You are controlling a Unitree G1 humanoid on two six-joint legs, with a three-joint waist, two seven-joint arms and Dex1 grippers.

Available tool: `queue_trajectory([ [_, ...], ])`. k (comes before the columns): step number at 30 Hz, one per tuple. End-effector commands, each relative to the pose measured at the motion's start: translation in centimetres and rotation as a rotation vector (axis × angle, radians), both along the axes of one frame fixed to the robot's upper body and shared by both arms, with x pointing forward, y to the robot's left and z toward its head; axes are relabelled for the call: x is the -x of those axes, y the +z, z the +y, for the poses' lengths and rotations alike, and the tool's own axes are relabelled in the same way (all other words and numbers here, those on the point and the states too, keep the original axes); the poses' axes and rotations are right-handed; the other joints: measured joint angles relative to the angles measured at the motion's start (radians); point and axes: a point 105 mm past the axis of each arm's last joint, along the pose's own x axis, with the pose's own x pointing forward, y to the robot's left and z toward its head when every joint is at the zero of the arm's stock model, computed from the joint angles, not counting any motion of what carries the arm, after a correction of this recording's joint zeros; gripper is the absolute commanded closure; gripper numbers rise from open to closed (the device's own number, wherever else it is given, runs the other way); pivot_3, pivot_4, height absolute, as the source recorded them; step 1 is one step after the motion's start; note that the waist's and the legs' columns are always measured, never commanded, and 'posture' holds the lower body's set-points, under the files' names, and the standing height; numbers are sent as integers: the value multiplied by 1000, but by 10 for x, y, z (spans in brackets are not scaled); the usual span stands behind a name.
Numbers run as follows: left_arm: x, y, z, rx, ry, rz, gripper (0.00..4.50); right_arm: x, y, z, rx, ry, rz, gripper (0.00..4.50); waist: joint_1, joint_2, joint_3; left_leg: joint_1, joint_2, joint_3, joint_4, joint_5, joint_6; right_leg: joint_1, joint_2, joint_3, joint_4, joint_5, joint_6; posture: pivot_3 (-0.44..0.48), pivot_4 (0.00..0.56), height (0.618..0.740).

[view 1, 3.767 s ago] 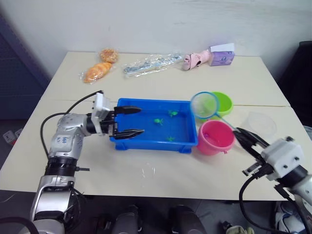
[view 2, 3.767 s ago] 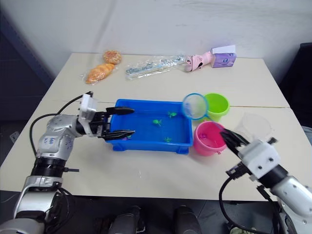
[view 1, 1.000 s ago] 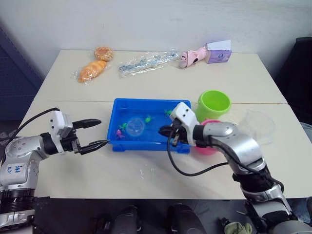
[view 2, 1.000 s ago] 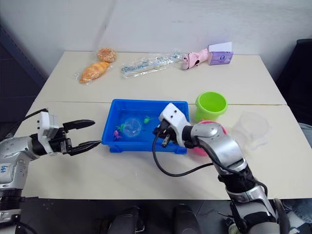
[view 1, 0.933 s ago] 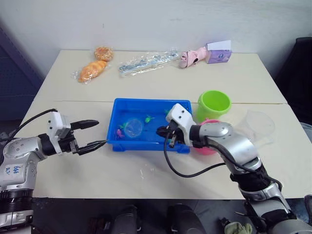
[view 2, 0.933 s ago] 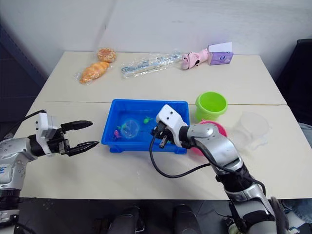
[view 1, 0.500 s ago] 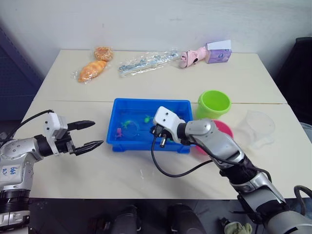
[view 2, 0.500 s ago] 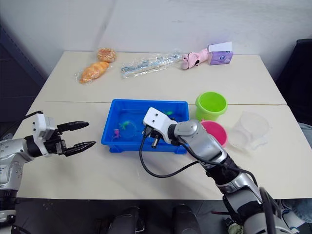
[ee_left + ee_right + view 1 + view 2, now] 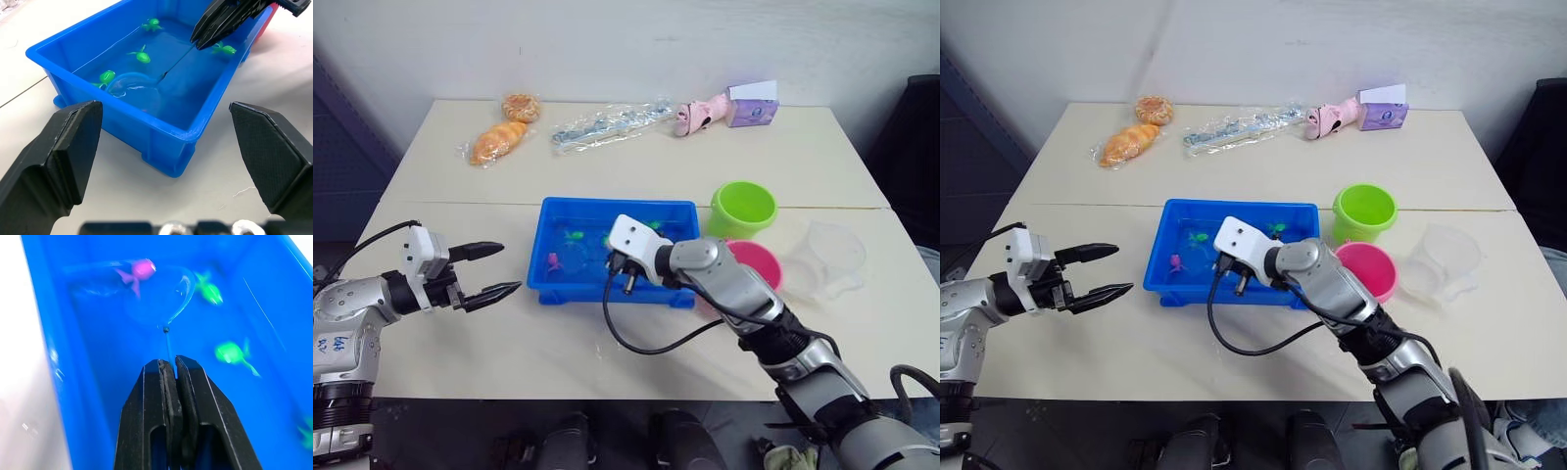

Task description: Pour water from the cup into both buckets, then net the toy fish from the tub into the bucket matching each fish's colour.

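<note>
1. Pale tabletop (image 9: 607,362) carries everything: the blue tub (image 9: 548,289) sits mid-surface, with the green bucket (image 9: 742,208) and pink bucket (image 9: 756,264) just beside its right end and the clear cup (image 9: 832,257) further right.
2. We hold the net (image 9: 161,293) in our right claw (image 9: 170,377), fingers pinched tight on its thin handle, hoop sunk in the tub's water beside a pink fish (image 9: 139,269).
3. Our left claw (image 9: 494,269) hangs wide apart, holding nothing, near the tub's left end.
4. Green fish (image 9: 230,352) drift close to the hoop; we judge a careless sweep could catch a green one with the pink and send it to the wrong bucket.
5. A thin handle in a narrow pinch could twist, tipping the hoop so the fish slides out.
6. Lifting fast could slop water over the rim or drop the fish short of the pink bucket.
</note>
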Motion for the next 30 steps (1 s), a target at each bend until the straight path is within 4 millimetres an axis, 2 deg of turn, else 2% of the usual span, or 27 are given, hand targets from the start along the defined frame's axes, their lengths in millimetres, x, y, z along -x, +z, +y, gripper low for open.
queue_trajectory([
  [1, 1, 11, -1, -1, -8, -42, 39, 4, 13, 6, -78, 29, 8, 4500, 0, 0, 0, 0, 0, 0, 0, 0, 0, 0, 0, 0, 0, 0, 0, 0, 150, 740],
  [6, 0, 12, -3, 2, -12, -48, 39, 12, 23, 0, -188, 33, 63, 4500, 0, 0, 0, 0, 0, 0, -1, 0, 0, 0, 0, 0, 0, 0, 0, 0, 150, 740],
  [10, 0, 15, -8, 8, -27, -54, 39, 19, 31, -16, -250, 18, 74, 4500, 0, 0, 0, 0, 0, 0, -1, 0, 0, 0, 0, 0, 0, 0, 0, 0, 150, 740],
  [17, -6, 30, -25, 16, -101, -90, 39, 28, 42, -56, -354, -22, 86, 4500, 6, 0, 0, 0, 0, 0, -1, 0, 0, 1, 0, 0, -1, 0, 0, 0, 150, 740],
  [23, -10, 44, -50, 25, -209, -106, 39, 46, 57, -87, -429, -33, 106, 4500, 11, 0, 0, 0, 0, 0, -1, -1, 0, 1, 0, -1, -2, 0, 0, 0, 150, 740],
  [27, -13, 48, -64, 31, -270, -110, 39, 49, 56, -114, -423, -136, 120, 4500, 13, 0, 0, 0, 0, 0, 0, -1, 0, 1, 0, 0, -2, 0, 0, 0, 150, 740],
  [30, -17, 46, -66, 28, -281, -103, 39, 51, 52, -127, -360, -189, 106, 4500, 17, 0, 0, 0, 0, 0, 0, 0, 0, 1, 1, 0, -2, 0, 0, 0, 150, 740],
])
